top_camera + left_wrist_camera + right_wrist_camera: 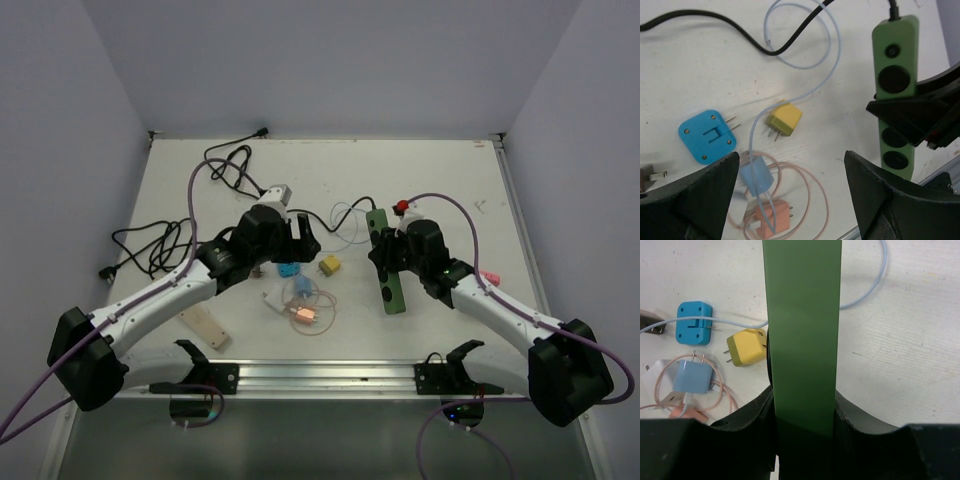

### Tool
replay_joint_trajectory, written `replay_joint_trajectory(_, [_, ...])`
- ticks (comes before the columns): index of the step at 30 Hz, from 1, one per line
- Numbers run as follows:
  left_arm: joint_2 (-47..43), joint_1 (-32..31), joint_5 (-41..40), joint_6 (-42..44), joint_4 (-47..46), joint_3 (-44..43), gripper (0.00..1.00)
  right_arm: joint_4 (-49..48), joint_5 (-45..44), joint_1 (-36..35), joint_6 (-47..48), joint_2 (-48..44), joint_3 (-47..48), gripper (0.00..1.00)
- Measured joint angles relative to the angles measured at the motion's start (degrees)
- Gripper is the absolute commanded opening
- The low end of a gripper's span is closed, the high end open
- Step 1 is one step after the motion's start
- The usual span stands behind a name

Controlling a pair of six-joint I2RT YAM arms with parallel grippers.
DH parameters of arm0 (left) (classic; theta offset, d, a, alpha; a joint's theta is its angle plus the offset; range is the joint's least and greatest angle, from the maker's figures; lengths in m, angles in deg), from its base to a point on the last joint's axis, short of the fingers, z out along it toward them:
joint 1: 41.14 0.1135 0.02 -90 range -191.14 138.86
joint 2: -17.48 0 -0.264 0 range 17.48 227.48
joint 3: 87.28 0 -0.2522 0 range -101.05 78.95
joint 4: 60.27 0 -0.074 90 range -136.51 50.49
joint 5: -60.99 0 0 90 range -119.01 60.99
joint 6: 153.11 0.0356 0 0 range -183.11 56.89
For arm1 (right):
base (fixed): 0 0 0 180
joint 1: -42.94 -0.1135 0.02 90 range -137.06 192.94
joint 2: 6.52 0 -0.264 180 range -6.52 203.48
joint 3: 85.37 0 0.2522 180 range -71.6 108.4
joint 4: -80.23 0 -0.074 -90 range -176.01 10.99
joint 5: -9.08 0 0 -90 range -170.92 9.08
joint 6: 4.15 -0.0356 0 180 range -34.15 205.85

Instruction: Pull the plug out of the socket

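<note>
**R gripper** (386,256): jaws closed across the width of the long green plastic power strip (389,290), gripping it approx. mid-length. R wrist view shows the strip running straight btwn both fingers (852,415).

**Strip:** held up off the white table (450,170), right of centre, long axis near-to-far. Black cord (892,7) enters at the far end. Round dark sockets face up.

**L gripper** (297,243): jaws wide apart, holding nothing. Positioned over the loose plugs left of the strip, touching none.

**Yellow cube plug** (785,119): on the table btwn the two grippers, near the strip's left side but apart from it, two prongs bare. A thin pale-blue cable (832,55) passes along its edge.

**Other items:**
- Blue square plug (707,136): further left, prongs exposed.
- Pale-blue adapter (756,175) and orange adapter (772,215): nearer the arm bases, inside a coil of pink cable (812,182).
</note>
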Motion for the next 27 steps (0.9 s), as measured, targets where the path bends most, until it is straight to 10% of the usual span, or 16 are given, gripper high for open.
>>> replay_joint_trajectory(27, [26.18, -0.02, 10.75, -1.22, -19.91, -10.80, 0.74, -0.11, 3.08, -0.02, 0.57, 0.15, 0.00, 0.00])
